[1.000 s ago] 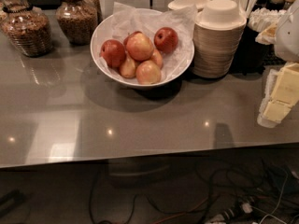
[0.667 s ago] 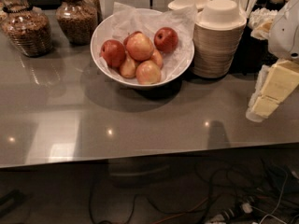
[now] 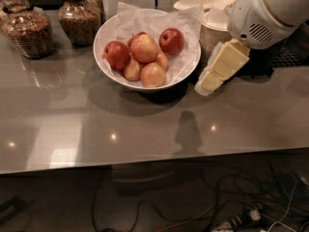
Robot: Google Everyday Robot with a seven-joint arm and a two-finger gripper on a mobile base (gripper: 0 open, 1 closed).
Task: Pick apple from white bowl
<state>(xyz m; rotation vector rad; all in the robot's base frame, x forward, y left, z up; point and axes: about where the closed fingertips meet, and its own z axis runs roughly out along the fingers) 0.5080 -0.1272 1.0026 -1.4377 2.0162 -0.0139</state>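
The tool [image 3: 206, 82] hangs empty just off the right rim of the white bowl [image 3: 101, 42] on the counter [image 3: 145, 129]; how wide it gapes I cannot tell. The apples [image 3: 145, 50] sit heaped to its left, inside

The tabletop [image 3: 145, 124] is smooth, shiny grey, and small lights shine in it. The bowl [image 3: 102, 38] is glossy white. The paper [image 3: 186, 21] in it is crinkly and matt. The apples [image 3: 145, 48] have smooth, shiny skin. The jars [image 3: 29, 30] are clear glass. The claw [image 3: 208, 80], just right of the bowl, looks like smooth cream plastic.
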